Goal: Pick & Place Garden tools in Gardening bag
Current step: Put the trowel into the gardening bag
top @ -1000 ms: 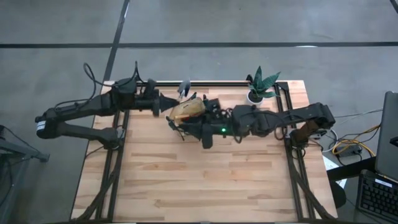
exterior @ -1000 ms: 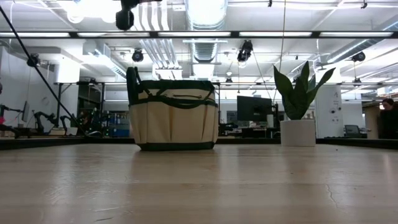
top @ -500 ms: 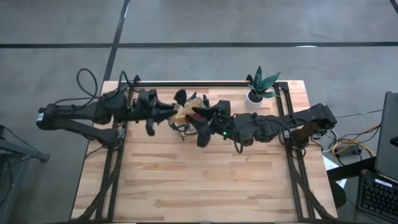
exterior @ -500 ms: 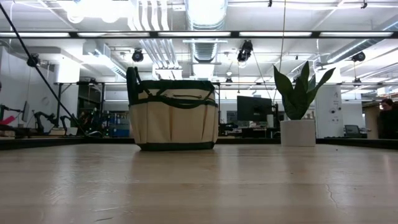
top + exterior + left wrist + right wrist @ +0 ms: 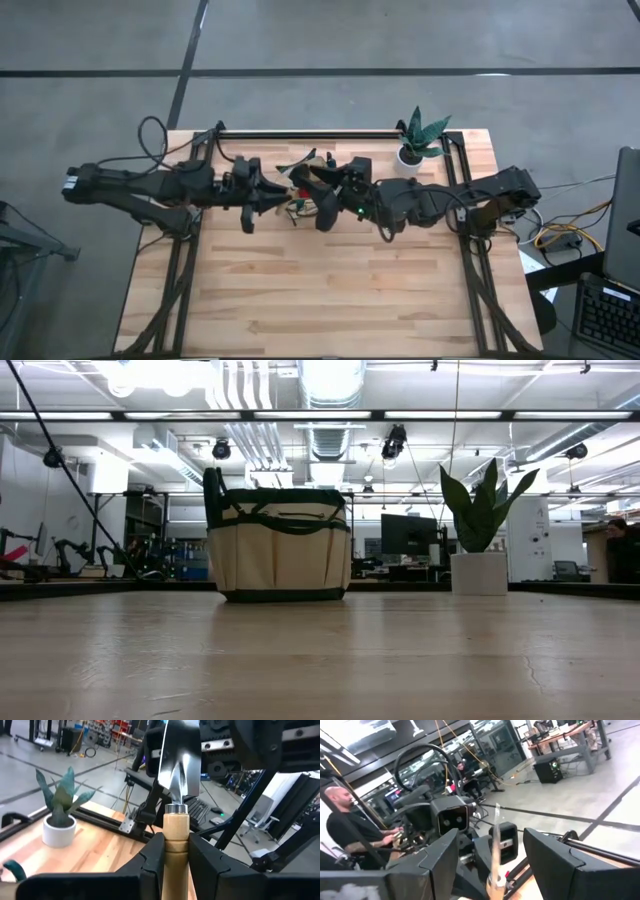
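My left gripper (image 5: 176, 847) is shut on a wooden-handled trowel (image 5: 178, 775), whose shiny metal blade points away from the wrist toward my right arm. In the high view the left gripper (image 5: 270, 195) and my right gripper (image 5: 305, 180) meet over the tan gardening bag, which the arms mostly hide there. The bag (image 5: 280, 545) stands upright on its base on the table. My right gripper (image 5: 492, 865) is open. The trowel (image 5: 494, 852) shows edge-on between its spread fingers without touching them. My left gripper pinches the trowel's wooden handle (image 5: 176, 827) between its two fingers, just behind the metal collar. The fingers lie along the handle, and the blade (image 5: 180, 760) sticks out beyond them. The trowel is lifted clear of the table.
A green plant in a white pot (image 5: 418, 140) stands at the table's far right and also shows in the low view (image 5: 480, 530). A black rail (image 5: 310, 133) runs along the far edge. A person (image 5: 345, 835) sits beyond the table. The near half of the table (image 5: 330, 290) is bare wood.
My left arm has swung from the far edge toward the near edge, bringing its gripper to the bag's left side. My right gripper has shifted a little toward the far edge, over the bag. The bag has stayed in place.
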